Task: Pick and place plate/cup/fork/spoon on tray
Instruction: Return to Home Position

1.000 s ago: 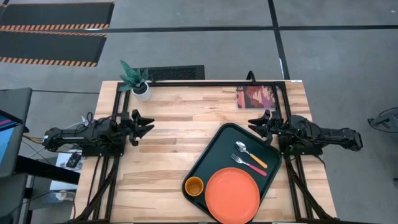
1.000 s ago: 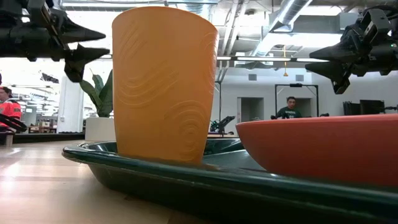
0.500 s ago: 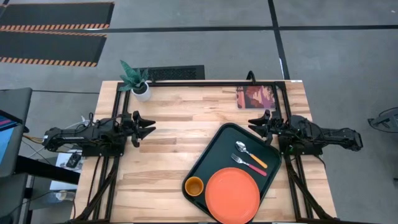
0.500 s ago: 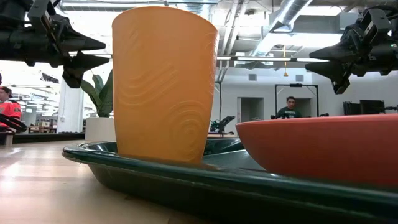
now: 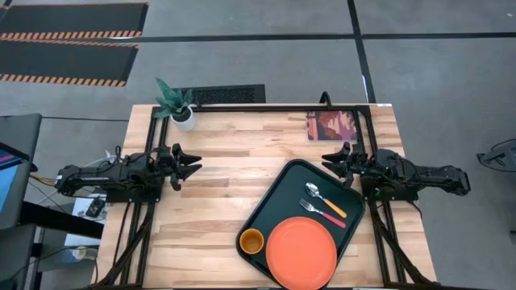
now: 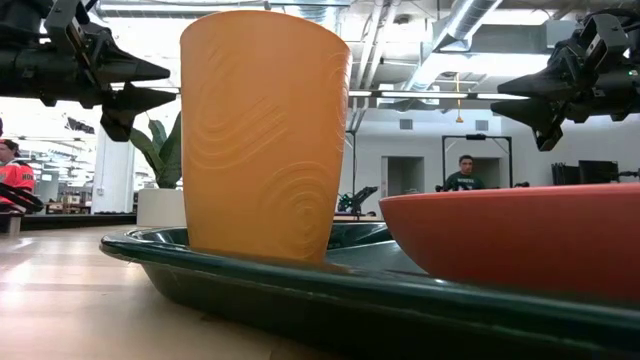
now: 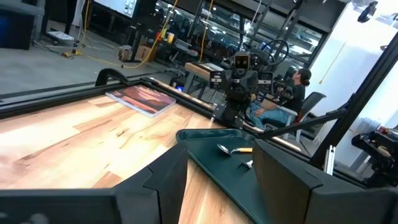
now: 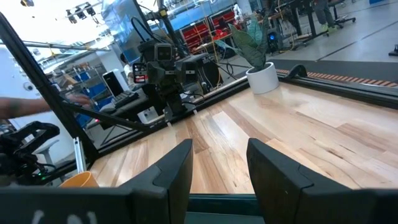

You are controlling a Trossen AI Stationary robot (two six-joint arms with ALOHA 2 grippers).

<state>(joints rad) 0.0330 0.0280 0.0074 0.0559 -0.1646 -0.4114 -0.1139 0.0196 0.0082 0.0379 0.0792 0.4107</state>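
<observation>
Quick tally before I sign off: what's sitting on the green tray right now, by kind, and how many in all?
On the dark green rectangular tray:
Large round orange plate: 1
Small orange-yellow cup: 1
Silver spoon with yellow-orange handle: 1
Silver fork with pink-red handle: 1
Total: 4

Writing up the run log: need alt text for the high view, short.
Top-down view: a dark green tray on a wooden table holds the plate, cup, fork and spoon. The left tool and right tool sit open at the table's sides, holding nothing.
</observation>
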